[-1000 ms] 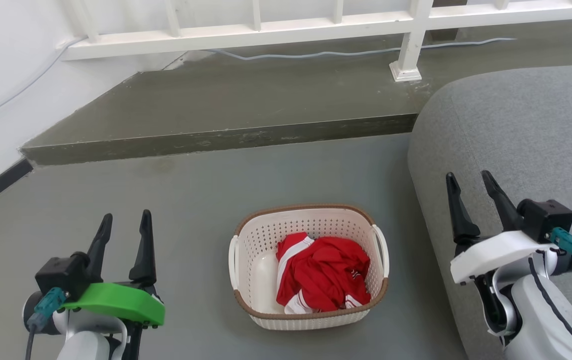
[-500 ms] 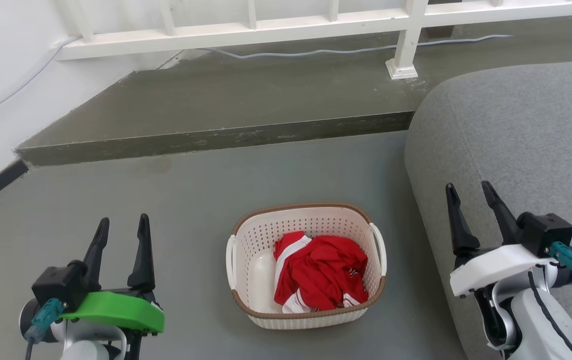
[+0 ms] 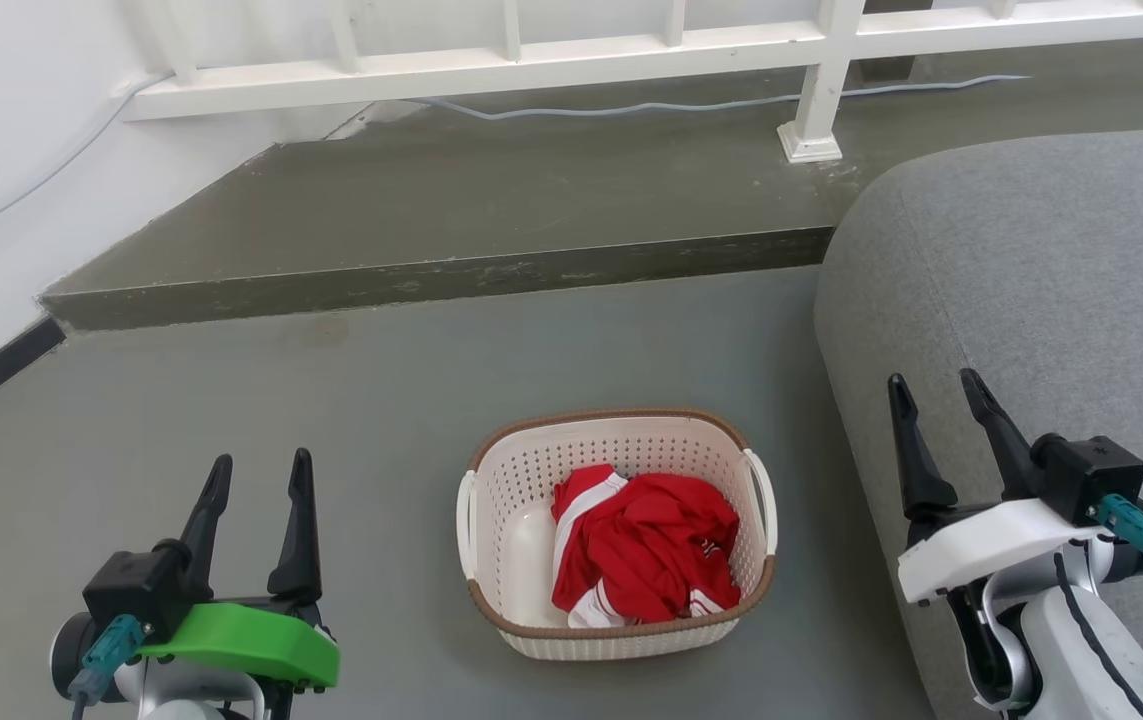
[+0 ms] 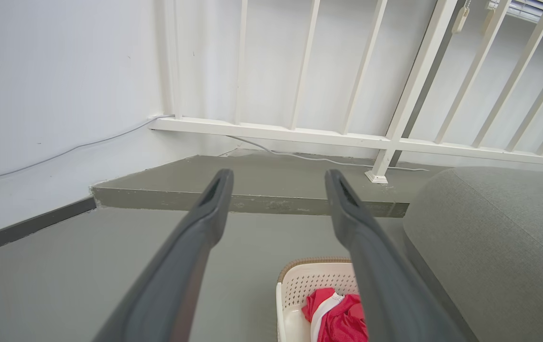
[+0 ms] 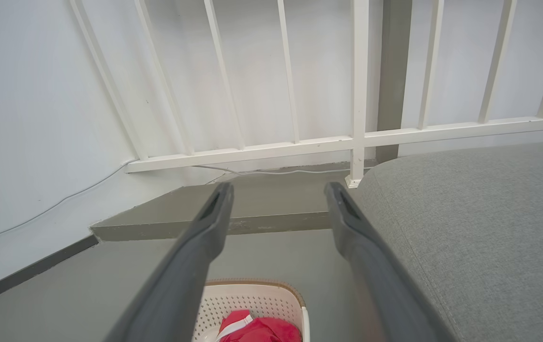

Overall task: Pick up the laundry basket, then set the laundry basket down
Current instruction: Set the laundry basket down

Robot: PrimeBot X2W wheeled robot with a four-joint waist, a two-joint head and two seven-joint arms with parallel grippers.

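laundry basket (image 3: 621,452) between both parted jaws

A crumpled red cloth garment with white stripes (image 3: 651,550) lies to the left of a rounded grey fabric sofa (image 3: 1031,260), apart from it. Beyond the smooth grey floor (image 3: 331,400), a low raised grey-green concrete step (image 3: 491,200) carries a white barred railing (image 3: 491,65). A thin pale cable (image 3: 631,105) trails along the railing's base.
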